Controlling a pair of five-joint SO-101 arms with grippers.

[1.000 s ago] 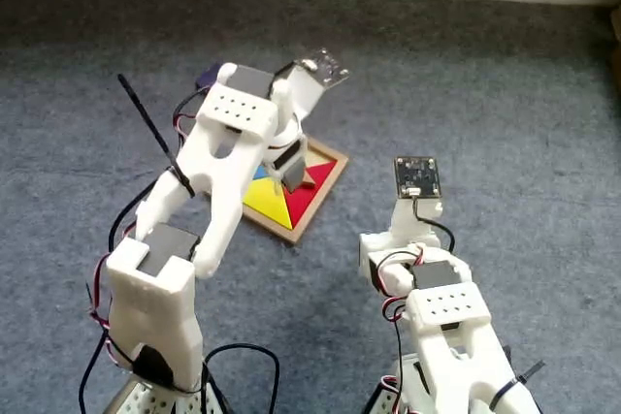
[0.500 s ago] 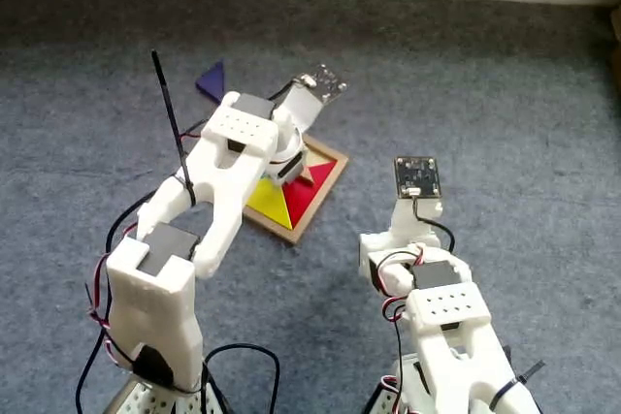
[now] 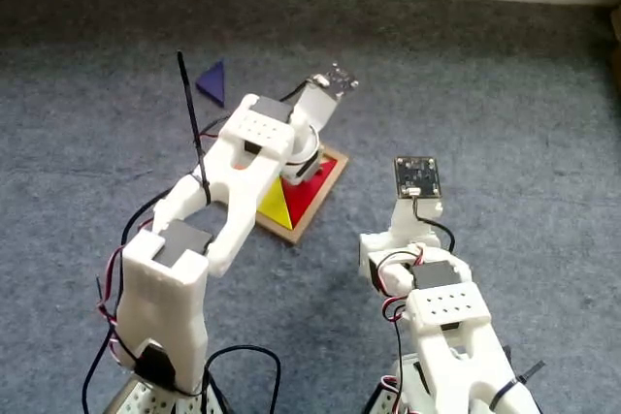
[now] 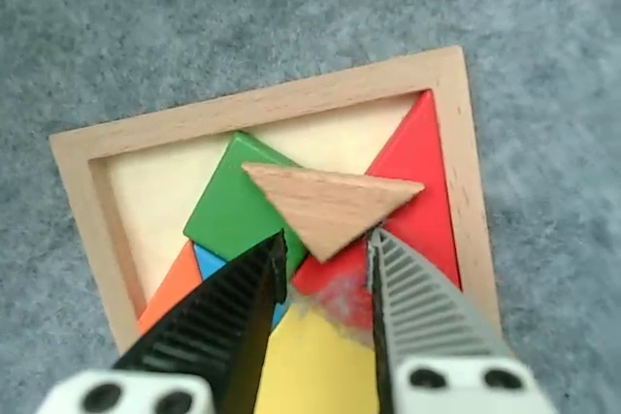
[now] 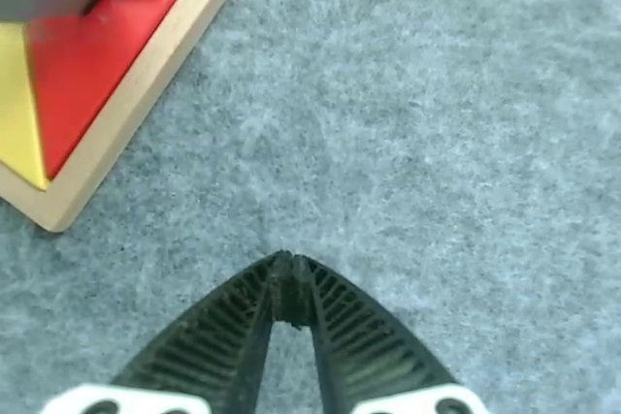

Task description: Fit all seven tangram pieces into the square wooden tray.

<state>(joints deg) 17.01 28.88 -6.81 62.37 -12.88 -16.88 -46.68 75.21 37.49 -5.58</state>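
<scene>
The square wooden tray (image 4: 262,104) lies on the grey carpet. In it are a green square (image 4: 238,206), a red triangle (image 4: 422,201), a yellow triangle (image 4: 315,361), an orange piece (image 4: 170,288) and a blue piece (image 4: 209,264). My left gripper (image 4: 325,239) is shut on a plain wooden triangle (image 4: 330,203), held just above the tray's middle. From above, the left arm (image 3: 257,133) covers most of the tray (image 3: 309,220). A dark blue triangle (image 3: 213,79) lies on the carpet beyond the tray. My right gripper (image 5: 288,273) is shut and empty over bare carpet beside the tray (image 5: 146,94).
Grey carpet surrounds the tray on all sides. The right arm (image 3: 437,298) stands to the right of the tray, with open carpet beyond it. A pale wall edge runs along the far side.
The left arm has come down a little over the tray and closed its gripper on the wooden triangle. The right arm has not moved.
</scene>
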